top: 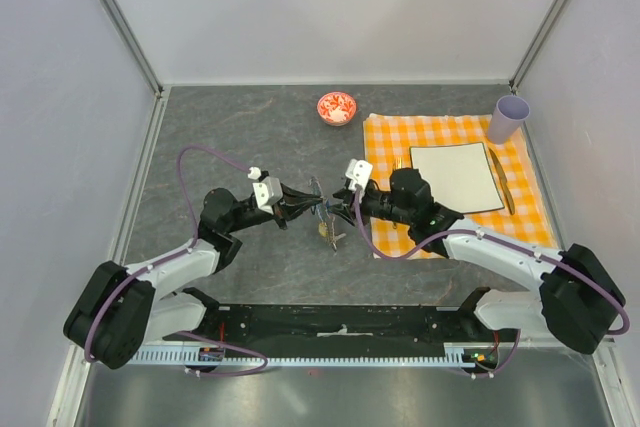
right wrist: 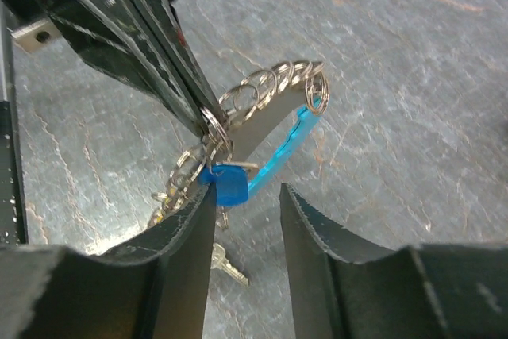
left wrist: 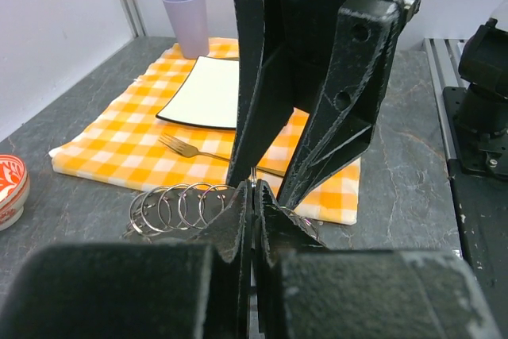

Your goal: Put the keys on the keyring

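The keyring (right wrist: 282, 147), a thin wire loop with a light-blue strip, hangs above the table between both arms. My left gripper (left wrist: 254, 196) is shut on its wire; its dark fingers (right wrist: 151, 45) come in from the upper left of the right wrist view. A blue-headed key (right wrist: 232, 183) hangs on the loop and touches one finger of my right gripper (right wrist: 244, 208), which stands open. Several small split rings (right wrist: 270, 86) and more keys (right wrist: 171, 196) dangle from the loop. One silvery key (right wrist: 228, 267) shows below. From above, the keyring (top: 318, 197) sits between left gripper (top: 305, 203) and right gripper (top: 338, 209).
An orange checked cloth (top: 395, 142) lies at the right with a white plate (top: 455, 177), a fork (left wrist: 184, 148) and a lilac cup (top: 508, 118). A small red-and-white bowl (top: 337, 108) stands at the back middle. White walls close in the table.
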Robot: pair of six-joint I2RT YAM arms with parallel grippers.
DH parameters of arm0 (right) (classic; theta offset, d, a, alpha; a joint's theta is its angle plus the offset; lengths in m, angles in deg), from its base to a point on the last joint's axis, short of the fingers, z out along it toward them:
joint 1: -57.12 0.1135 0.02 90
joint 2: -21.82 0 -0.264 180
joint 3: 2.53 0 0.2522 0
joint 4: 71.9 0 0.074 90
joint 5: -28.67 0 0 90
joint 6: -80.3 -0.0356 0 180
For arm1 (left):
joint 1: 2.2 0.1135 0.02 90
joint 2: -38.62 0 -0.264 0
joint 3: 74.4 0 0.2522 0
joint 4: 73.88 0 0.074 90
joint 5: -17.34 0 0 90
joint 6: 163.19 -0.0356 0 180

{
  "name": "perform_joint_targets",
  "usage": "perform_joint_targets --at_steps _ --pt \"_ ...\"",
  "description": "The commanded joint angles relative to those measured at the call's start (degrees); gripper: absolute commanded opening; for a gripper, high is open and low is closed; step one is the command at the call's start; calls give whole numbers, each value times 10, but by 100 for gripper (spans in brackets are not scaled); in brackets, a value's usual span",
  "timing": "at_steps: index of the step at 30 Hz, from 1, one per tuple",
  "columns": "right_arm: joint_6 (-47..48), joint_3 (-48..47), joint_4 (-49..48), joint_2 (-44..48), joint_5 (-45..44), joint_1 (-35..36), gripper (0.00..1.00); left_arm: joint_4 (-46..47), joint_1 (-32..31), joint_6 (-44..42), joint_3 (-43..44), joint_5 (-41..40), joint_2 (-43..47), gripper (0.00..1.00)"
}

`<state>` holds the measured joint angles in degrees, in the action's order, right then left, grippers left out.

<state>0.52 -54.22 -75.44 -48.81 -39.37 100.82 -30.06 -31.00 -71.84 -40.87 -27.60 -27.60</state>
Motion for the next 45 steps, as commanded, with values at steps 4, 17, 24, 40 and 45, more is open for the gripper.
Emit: perform_joint_targets --at_steps 4,17,24,40,45 --pt "-7 -4 -96 -6 98 -6 57 59 -1 12 2 12 10 2" --pt "-7 -23 -87 -60 175 -10 36 111 0 31 -13 31 21 2" --pt "-24 -37 -66 -71 186 -10 42 18 0 -12 -17 -93 68 2" --pt "-89 15 52 81 -145 -12 85 -142 1 52 -101 -491 107 2" --pt "-119 28 84 138 -238 -11 90 -322 0 160 -118 -551 216 4"
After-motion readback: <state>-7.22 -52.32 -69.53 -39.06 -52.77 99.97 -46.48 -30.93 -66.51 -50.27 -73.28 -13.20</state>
